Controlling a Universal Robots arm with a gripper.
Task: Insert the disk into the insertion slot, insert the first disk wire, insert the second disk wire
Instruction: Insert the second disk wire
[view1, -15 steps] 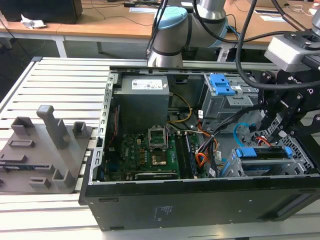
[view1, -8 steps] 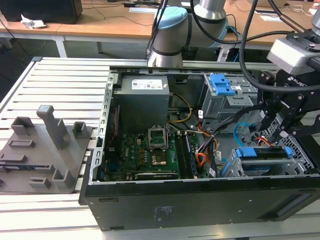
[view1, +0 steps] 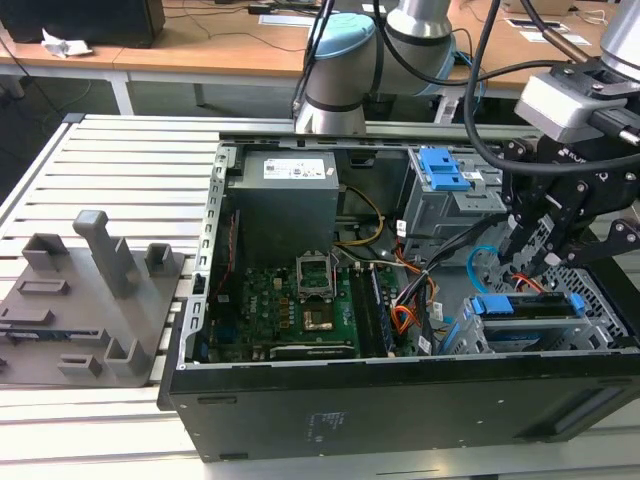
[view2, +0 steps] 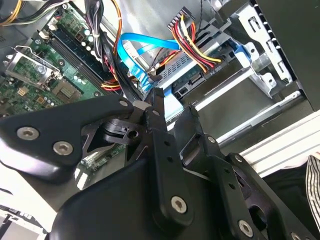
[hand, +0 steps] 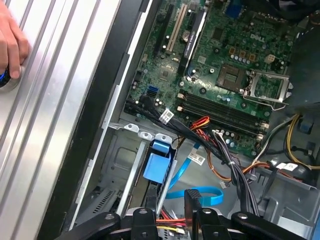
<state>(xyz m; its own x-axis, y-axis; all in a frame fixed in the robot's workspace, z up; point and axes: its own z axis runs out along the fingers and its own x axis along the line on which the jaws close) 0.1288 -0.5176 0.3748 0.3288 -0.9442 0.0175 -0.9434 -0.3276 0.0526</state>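
The disk (view1: 525, 306), in its blue carrier, lies inside the insertion slot (view1: 600, 300) at the case's corner on the exterior view's right. My gripper (view1: 528, 262) hovers just above it, open, with nothing between the fingers. In the second wrist view the gripper (view2: 174, 102) points at the disk's connector edge (view2: 192, 80), set in the slot (view2: 260, 85). A black plug with red and yellow wires (view2: 197, 50) sits at that edge. A blue flat cable (view2: 145, 47) loops beside it, its end close to one fingertip (view2: 156, 95). In the first wrist view the gripper (hand: 171, 202) is over the blue cable (hand: 200, 195).
A motherboard (view1: 300, 300) and power supply (view1: 290, 200) fill the rest of the case. A taller grey cage with a blue latch (view1: 445, 170) stands behind the slot. Grey fixtures (view1: 90, 290) lie on the table at the exterior view's left. A person's hand (hand: 10, 45) rests on the table.
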